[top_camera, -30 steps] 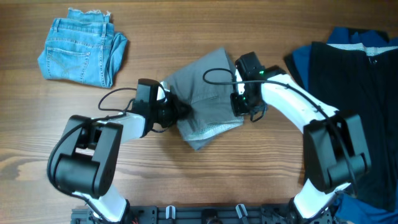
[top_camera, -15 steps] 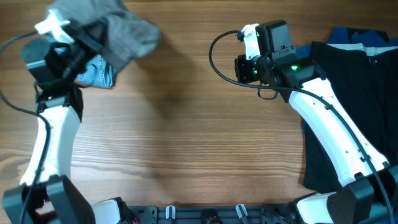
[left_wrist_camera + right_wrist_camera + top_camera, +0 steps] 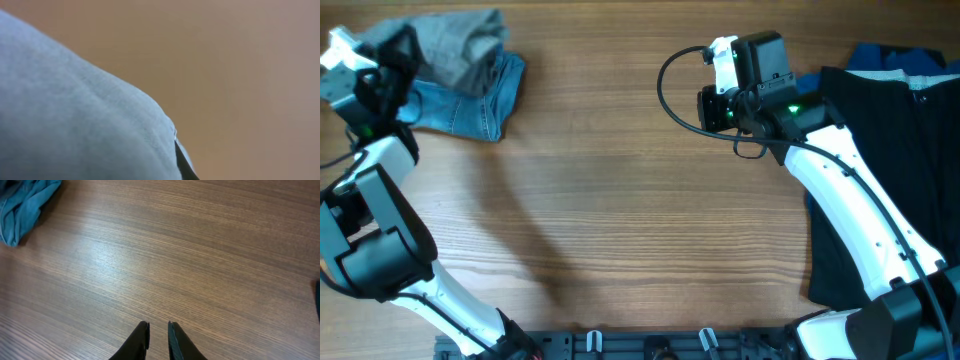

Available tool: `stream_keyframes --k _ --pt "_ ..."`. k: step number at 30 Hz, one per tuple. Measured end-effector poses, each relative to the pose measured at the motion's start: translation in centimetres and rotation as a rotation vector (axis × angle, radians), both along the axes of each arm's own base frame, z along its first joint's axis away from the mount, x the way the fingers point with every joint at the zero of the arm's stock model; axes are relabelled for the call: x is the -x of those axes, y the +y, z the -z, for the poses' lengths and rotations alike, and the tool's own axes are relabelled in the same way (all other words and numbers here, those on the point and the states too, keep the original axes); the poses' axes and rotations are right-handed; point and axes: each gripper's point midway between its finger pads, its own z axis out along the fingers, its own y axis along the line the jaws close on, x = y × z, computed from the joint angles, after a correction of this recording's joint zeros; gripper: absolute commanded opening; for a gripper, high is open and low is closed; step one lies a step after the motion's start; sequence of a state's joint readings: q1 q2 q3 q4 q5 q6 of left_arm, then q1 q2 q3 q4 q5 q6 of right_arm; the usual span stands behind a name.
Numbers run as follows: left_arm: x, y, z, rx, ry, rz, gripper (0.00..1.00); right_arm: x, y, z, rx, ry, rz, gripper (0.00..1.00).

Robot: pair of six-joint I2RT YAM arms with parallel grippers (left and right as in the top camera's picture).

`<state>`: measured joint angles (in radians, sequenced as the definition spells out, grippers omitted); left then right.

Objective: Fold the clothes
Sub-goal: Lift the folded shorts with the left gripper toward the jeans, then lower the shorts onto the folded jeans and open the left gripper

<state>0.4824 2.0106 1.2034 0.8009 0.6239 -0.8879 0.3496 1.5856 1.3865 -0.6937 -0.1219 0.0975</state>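
The clothes, a pair of grey shorts (image 3: 460,38), hang from my left gripper above the light-blue denim shorts (image 3: 475,100) at the far left of the table. My left gripper (image 3: 388,55) is at their left end and shut on the cloth. In the left wrist view the grey cloth (image 3: 75,115) fills the lower left and hides the jaws except for one dark fingertip (image 3: 183,164). My right gripper (image 3: 712,105) hangs over bare wood at the back right of centre. Its fingers (image 3: 158,325) stand a narrow gap apart with nothing between them.
Large black and blue garments (image 3: 890,150) cover the table's right side, beside the right arm. A corner of blue cloth (image 3: 22,202) shows at the top left of the right wrist view. Bare wooden tabletop (image 3: 620,220) lies between the arms.
Both grippers were on the grey shorts at the table's middle. The left arm has carried them to the far left above the denim shorts. The right gripper let go and rose.
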Motion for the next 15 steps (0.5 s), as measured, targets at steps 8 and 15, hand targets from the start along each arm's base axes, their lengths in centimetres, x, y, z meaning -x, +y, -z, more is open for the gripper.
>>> stream_keyframes --k 8,15 --pt "-4.3 -14.1 -10.3 -0.067 -0.21 0.293 0.04 0.2 -0.1 0.1 -0.015 0.018 0.025 0.16" --pt "-5.8 -15.1 -3.8 -0.175 -0.005 0.246 0.04 0.4 -0.1 0.4 -0.014 0.036 0.032 0.16"
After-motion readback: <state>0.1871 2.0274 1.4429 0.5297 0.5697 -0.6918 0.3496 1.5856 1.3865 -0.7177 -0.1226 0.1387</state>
